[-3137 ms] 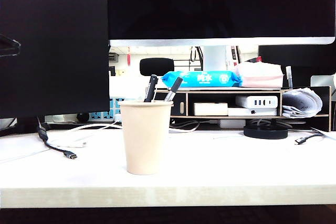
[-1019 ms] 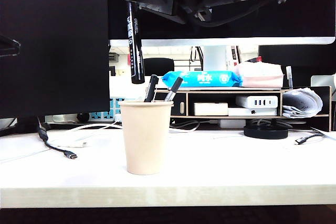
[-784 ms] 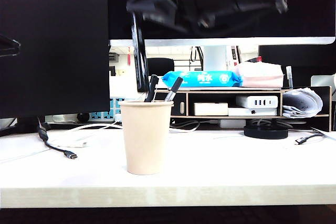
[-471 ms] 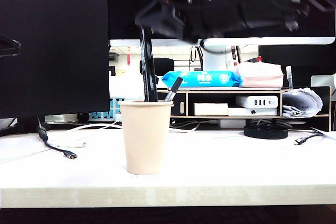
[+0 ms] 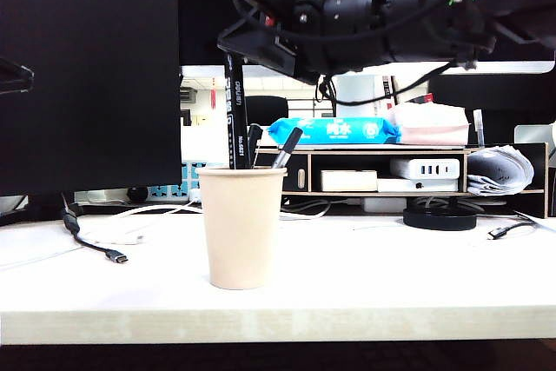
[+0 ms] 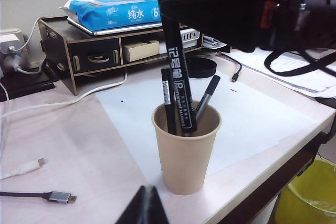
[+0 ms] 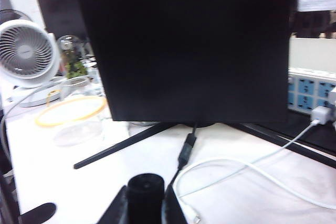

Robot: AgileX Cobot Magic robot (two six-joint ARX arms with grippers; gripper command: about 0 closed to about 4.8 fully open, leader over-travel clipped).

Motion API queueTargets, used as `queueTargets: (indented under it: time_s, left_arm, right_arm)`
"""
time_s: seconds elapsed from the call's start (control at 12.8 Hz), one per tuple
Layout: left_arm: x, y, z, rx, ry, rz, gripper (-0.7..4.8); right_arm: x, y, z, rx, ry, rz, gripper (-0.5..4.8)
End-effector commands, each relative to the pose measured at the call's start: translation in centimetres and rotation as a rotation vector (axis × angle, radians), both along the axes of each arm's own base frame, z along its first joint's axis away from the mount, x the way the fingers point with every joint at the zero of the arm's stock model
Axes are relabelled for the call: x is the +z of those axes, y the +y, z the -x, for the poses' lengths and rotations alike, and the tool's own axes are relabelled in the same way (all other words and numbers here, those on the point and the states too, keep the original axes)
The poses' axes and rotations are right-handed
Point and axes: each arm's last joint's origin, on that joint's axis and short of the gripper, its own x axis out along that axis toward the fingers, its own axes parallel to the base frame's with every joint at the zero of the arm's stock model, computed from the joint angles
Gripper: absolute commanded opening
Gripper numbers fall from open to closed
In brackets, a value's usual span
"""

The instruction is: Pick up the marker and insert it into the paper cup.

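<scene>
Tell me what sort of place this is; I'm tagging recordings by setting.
Probably an office desk: a large monitor stands behind the paper cup, with a wooden desk shelf holding wet wipes, and a charging cable lying nearby.

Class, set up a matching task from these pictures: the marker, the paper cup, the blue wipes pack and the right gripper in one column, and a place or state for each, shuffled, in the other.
Things
1. marker
2. paper cup
3. blue wipes pack
4. right gripper

Places or states
A. on top of the dark shelf
B. standing on the table
C. above the cup, shut on the marker
D. upright, tip lowered into the cup

Pairs: 1-D, 2-B, 3-A, 4-C
</scene>
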Motion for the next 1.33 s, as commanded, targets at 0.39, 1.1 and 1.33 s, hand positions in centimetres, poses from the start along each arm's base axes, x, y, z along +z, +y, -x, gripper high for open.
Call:
queueTargets:
  time_s: [0.39,1.1,1.33]
  left_arm:
    - [0.08,-0.01,0.01,-0.003,-0.008,0.002,-0.04]
    - [0.08,0.00,0.01,-0.003,-0.008,0.002,-0.04]
    - [0.08,0.00,0.01,-0.003,-0.007,0.001,-0.04]
  right_arm:
    - [-0.13,-0.25,0.32,-0.003,-0.028,-0.024,-0.07]
    - [-0.42,-0.37,0.46,-0.004,-0.028,-0.014,0.24]
    - [-0.42,-0.37,0.46,-0.004,-0.028,-0.014,0.63]
